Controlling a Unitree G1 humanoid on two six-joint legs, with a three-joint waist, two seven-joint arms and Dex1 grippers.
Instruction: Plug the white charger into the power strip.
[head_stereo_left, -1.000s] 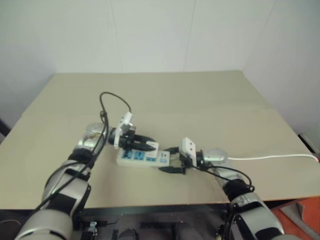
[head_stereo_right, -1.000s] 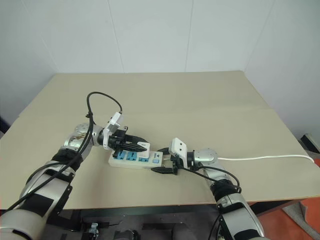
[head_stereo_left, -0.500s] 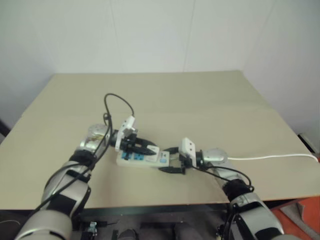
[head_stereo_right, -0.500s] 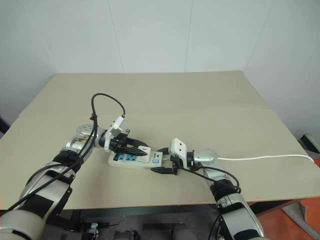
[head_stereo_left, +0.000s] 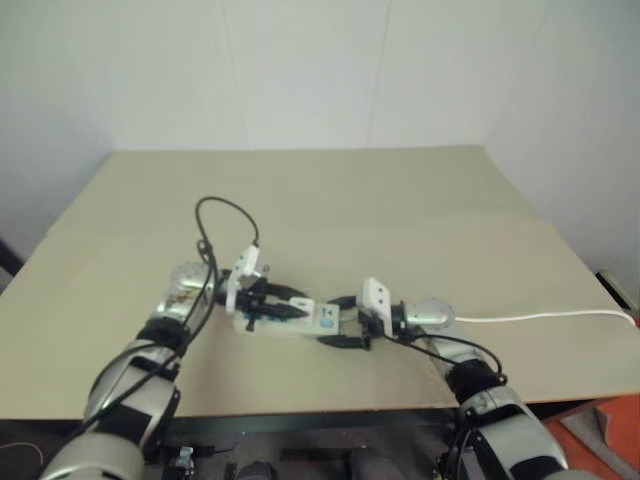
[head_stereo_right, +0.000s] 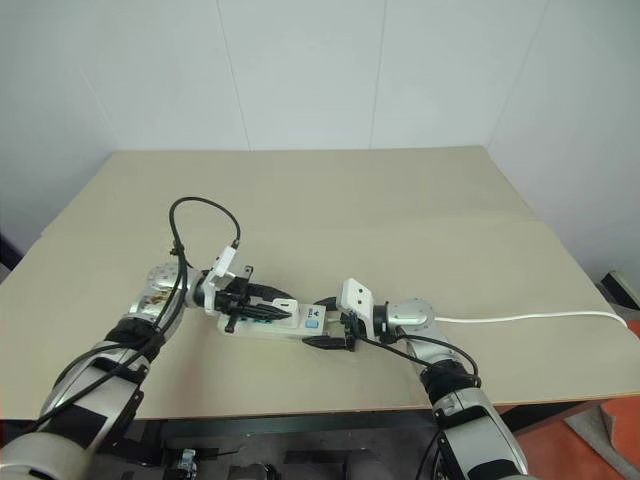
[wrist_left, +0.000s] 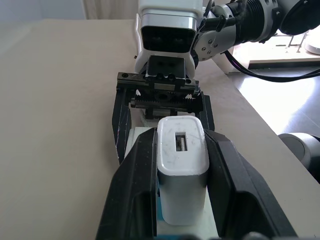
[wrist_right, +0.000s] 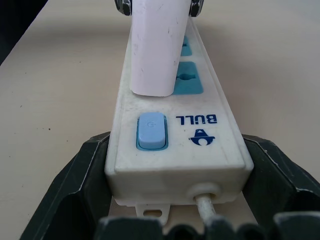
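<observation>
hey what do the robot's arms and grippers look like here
Both arms are silver-grey shells with black joint bands and loose black cables; one cable loops high above the left wrist. Each ends in a white boxy module bearing two black fingers: the left gripper and the right gripper. The left wrist view shows a toothed black rail across the right gripper.
</observation>
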